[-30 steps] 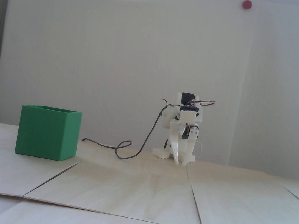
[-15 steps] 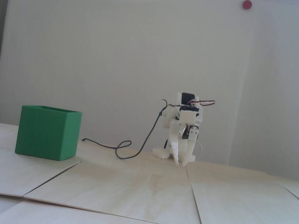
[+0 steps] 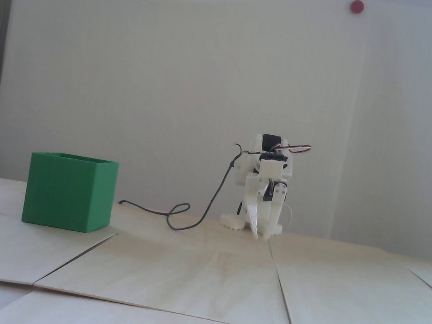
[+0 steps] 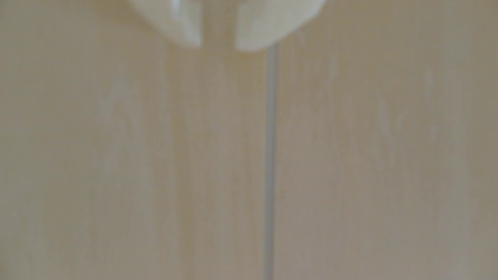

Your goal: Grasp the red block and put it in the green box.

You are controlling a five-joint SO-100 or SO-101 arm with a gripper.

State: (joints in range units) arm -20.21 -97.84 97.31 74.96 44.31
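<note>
The green box (image 3: 70,192) stands open-topped on the wooden table at the left of the fixed view. No red block shows in either view. My white gripper (image 3: 262,236) hangs at the far middle of the table, well to the right of the box, fingertips pointing down and almost touching the surface. In the blurred wrist view the gripper (image 4: 218,45) enters from the top edge. Its two white fingers (image 4: 258,29) stand a little apart, with only bare wood between them.
A dark cable (image 3: 193,218) loops on the table between the box and the arm's base (image 3: 234,221). The table is made of light wooden panels with seams (image 4: 270,161). Round magnets, one red (image 3: 356,6), sit on the white wall behind.
</note>
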